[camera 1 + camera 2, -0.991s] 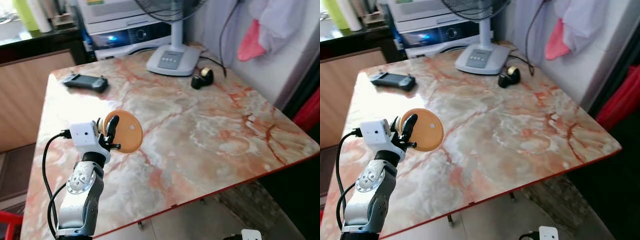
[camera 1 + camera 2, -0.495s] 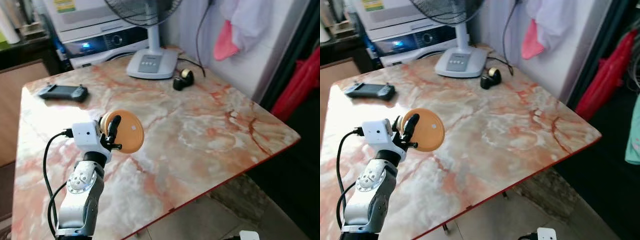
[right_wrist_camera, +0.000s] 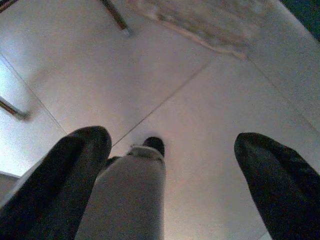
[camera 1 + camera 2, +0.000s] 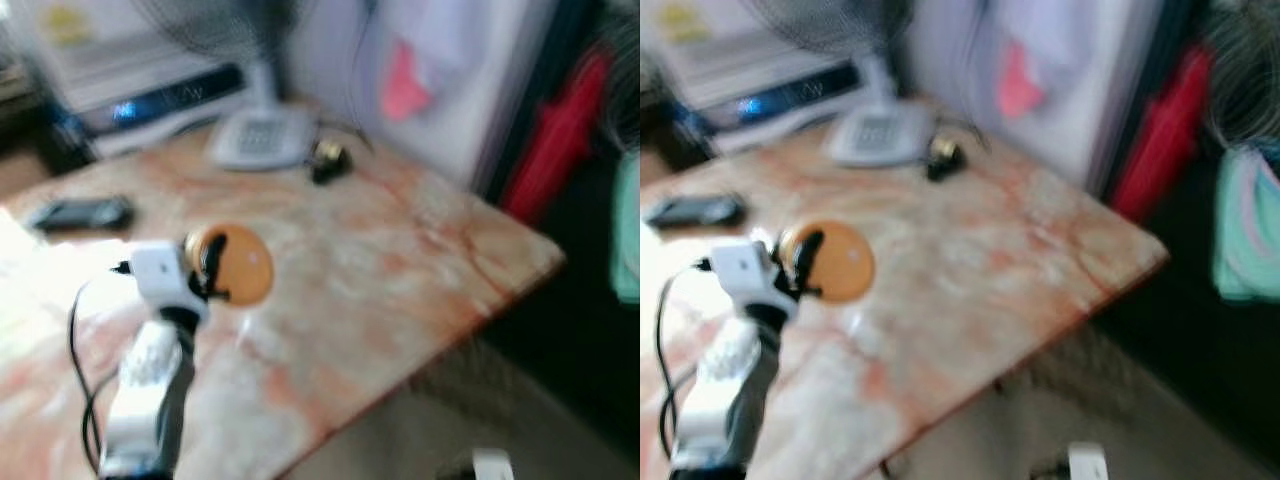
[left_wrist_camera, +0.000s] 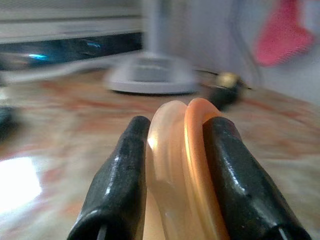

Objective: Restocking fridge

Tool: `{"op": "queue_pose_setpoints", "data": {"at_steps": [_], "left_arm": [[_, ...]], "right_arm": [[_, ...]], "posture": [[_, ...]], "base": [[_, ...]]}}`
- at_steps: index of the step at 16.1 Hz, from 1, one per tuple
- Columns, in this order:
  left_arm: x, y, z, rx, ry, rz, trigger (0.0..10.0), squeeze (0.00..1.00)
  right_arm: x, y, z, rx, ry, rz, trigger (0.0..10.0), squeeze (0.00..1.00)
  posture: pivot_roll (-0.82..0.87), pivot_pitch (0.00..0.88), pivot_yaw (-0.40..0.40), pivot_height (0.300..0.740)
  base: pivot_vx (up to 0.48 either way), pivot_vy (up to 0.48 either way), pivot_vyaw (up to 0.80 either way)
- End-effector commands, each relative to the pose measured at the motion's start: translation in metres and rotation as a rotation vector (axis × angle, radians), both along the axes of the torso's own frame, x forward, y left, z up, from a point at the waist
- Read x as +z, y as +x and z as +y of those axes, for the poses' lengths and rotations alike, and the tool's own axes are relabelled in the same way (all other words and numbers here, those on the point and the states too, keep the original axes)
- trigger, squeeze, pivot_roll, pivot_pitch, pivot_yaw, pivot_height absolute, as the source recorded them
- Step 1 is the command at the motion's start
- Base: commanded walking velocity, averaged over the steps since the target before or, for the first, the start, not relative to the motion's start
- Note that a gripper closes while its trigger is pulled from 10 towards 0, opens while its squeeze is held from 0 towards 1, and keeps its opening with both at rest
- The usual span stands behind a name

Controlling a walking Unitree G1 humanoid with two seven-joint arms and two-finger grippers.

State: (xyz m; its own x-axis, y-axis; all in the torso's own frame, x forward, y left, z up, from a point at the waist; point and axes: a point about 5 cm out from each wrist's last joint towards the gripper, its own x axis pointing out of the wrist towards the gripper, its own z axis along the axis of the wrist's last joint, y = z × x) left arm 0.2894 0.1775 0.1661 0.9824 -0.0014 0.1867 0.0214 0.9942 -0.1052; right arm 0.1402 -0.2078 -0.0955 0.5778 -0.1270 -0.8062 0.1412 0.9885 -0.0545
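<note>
Marble table (image 4: 400, 250), blurred; left gripper (image 5: 175, 150) clamps orange lid (image 4: 238, 264).

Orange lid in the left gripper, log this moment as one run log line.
left gripper: shut on orange lid, held above marble table | right gripper: open, pointing at floor | head views: blurred

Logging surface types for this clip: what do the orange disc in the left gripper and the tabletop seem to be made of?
The orange disc, clamped in the left gripper, looks like smooth, slightly translucent plastic: glossy moulded double rim, possibly a lid. The tabletop looks like polished marble or a marble-print laminate: pink-orange veining, bright glare, thin red edge. Blur leaves it open.
</note>
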Motion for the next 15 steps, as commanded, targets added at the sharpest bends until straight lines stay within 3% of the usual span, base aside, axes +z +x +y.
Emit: {"op": "queue_pose_setpoints", "data": {"at_steps": [1, 15], "left_arm": [[0.0094, 0.0006, -0.004, -0.027, 0.004, -0.037, 10.0, 0.0], [0.0082, -0.0009, -0.004, -0.028, -0.016, -0.027, 10.0, 0.0]], "right_arm": [[-0.0015, -0.0035, 0.0008, -0.006, 0.004, 0.013, 10.0, 0.0], [-0.0018, -0.0044, 0.0, -0.006, 0.003, 0.018, 10.0, 0.0]], "posture": [[0.03, 0.055, 0.083, 0.74], [0.03, 0.068, 0.079, 0.74]], "base": [[0.0, 0.0, -0.77], [0.0, 0.0, -0.77]]}}
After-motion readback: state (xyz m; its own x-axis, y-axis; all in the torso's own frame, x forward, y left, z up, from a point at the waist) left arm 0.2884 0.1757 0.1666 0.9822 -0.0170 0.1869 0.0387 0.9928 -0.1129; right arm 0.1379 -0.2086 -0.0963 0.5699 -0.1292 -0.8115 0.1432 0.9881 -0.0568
